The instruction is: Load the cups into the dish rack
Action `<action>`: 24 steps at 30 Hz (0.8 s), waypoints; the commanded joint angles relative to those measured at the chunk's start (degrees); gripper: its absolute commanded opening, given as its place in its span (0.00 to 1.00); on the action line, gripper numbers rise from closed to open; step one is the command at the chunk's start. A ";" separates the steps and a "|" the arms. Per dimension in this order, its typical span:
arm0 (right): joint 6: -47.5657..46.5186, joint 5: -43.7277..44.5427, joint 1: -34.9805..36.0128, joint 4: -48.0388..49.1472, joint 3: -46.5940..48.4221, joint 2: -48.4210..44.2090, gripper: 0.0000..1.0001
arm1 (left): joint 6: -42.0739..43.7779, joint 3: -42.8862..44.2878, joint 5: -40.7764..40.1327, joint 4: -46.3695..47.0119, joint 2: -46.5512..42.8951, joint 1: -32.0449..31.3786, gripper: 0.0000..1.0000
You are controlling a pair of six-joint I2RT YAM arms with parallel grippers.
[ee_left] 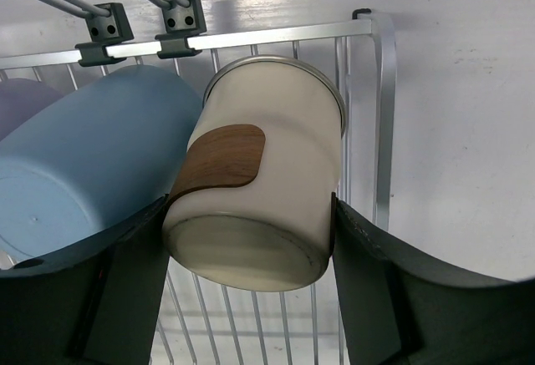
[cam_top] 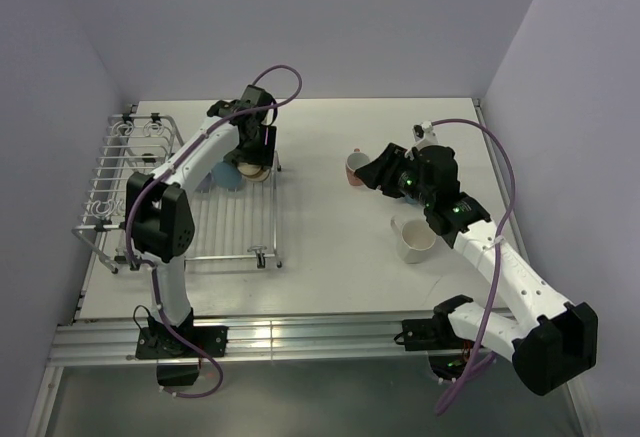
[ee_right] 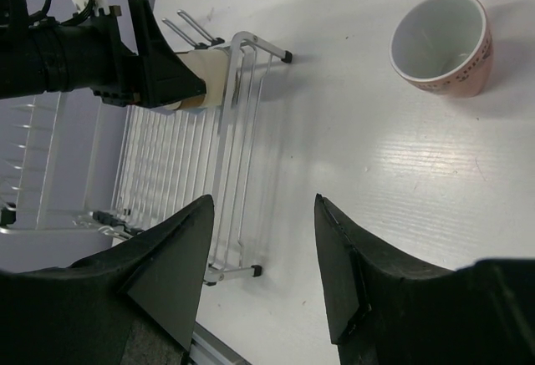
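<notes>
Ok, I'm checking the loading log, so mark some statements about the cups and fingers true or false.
The left fingers clasp a cream cup over the rack. True.
The right fingers hold the pink mug. False: they are open and empty; the mug stands apart on the table.
A blue cup lies beside the cream cup. True.
The white mug sits in the rack. False: it stands on the table by the right arm.

Left end effector (ee_left: pixel 251 231) clamped, left arm (cam_top: pixel 195 162) reaching forward; right end effector (ee_right: pixel 263 206) parted, seemingly hovering
</notes>
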 commanded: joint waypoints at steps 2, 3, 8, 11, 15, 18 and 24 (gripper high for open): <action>-1.14 -0.21 -0.21 1.17 2.55 0.47 0.59 | 0.93 0.29 0.67 0.77 1.04 0.15 0.26; -1.14 -0.21 -0.21 1.18 2.55 0.56 0.59 | 0.93 0.21 0.58 0.77 1.31 0.15 0.27; -1.06 -0.21 -0.21 1.53 2.20 0.91 0.59 | 1.02 -0.06 0.32 0.85 1.75 0.23 0.36; -1.05 -0.29 -0.21 1.79 1.76 1.09 0.59 | 0.93 -0.06 0.14 0.85 2.01 0.24 0.47; -0.97 -0.38 -0.29 2.05 1.58 1.18 0.59 | 0.84 -0.32 -0.12 1.03 2.01 0.23 0.62; -0.97 -0.29 -0.21 2.14 1.41 1.18 0.59 | 0.84 -0.41 -0.56 1.12 1.75 0.23 0.68; -0.88 -0.21 -0.21 2.49 0.97 1.35 0.59 | 0.84 -0.41 -1.18 1.56 1.22 0.23 0.73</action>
